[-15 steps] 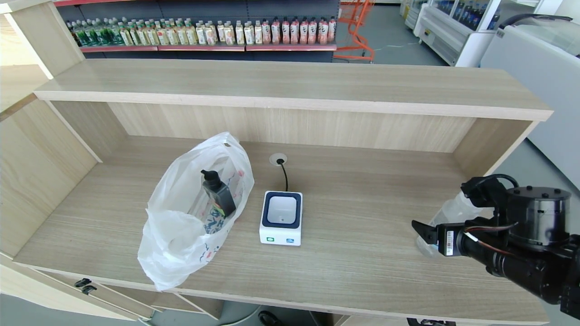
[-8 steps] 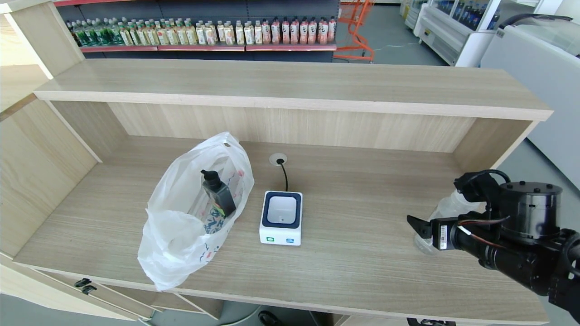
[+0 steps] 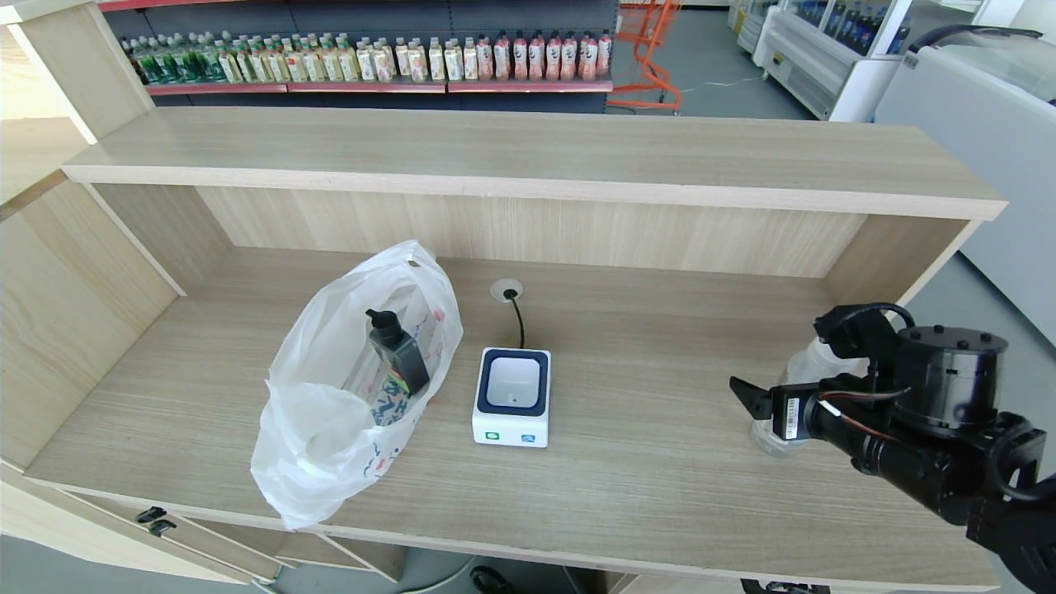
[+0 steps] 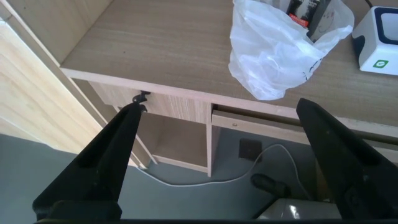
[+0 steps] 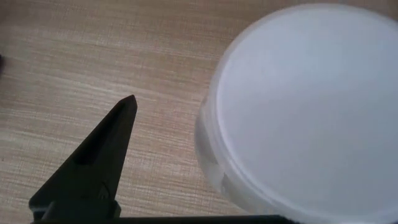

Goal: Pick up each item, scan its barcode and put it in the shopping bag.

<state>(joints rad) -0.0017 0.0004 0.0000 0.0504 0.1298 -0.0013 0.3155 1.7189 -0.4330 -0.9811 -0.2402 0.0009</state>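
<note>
Right gripper (image 3: 769, 403) has edged left by the clear bottle (image 3: 813, 367) — jaws apart; left gripper (image 4: 219, 109) gapes wide.

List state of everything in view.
bag, open, on counter
dark bottle, inside bag
scanner, face up, cable attached
clear bottle, on counter, not gripped
left pincer, open, empty
right pincer, open, by clear bottle
</note>
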